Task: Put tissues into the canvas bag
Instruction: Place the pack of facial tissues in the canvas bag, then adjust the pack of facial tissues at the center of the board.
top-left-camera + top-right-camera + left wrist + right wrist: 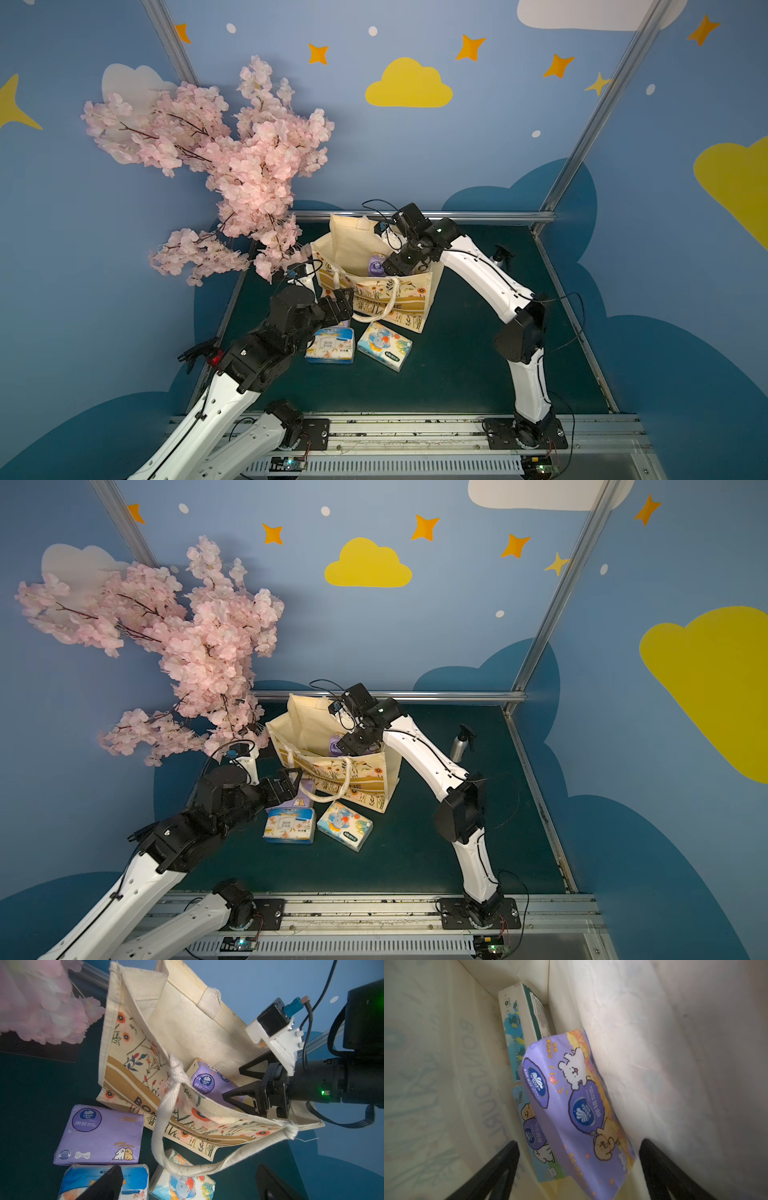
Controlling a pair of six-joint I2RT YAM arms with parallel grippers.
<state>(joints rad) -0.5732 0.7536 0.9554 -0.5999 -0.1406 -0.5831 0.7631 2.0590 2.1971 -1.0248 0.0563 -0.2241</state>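
Currently, step in hand: judged to be the drop-off of a purple pack point(577, 1105) into the canvas bag point(386, 299), with the arm's way out yet to come.
Right gripper point(231, 1082): down inside the bag's mouth, jaws spread wide and holding nothing. In the right wrist view both fingers stand clear of the pack.
Pack in the bag: it leans tilted against the inner wall, over a light blue pack point(537, 1142), with a white pack point(523, 1028) deeper in.
Left gripper point(341, 302): jaws wide, empty, hovering just beside the bag's near corner, above a second purple pack point(99, 1136).
Left on the table point(457, 365): three packs just in front of the bag: that purple one, a blue-and-white pack point(330, 345) and an elephant-print pack point(384, 345).
Doing it well: the right arm should rise straight out of the mouth with the jaws kept apart, so that no finger drags the pack up or catches the cloth.
Watch for: the bag is soft and stands by itself, so a nudge on its near wall could probably fold or tip it.
Rope handle point(166, 1109): it droops over the front onto the elephant-print pack and could snag a finger.
Next pick: the second purple pack looks the easiest for the left arm, being nearest and uncovered.
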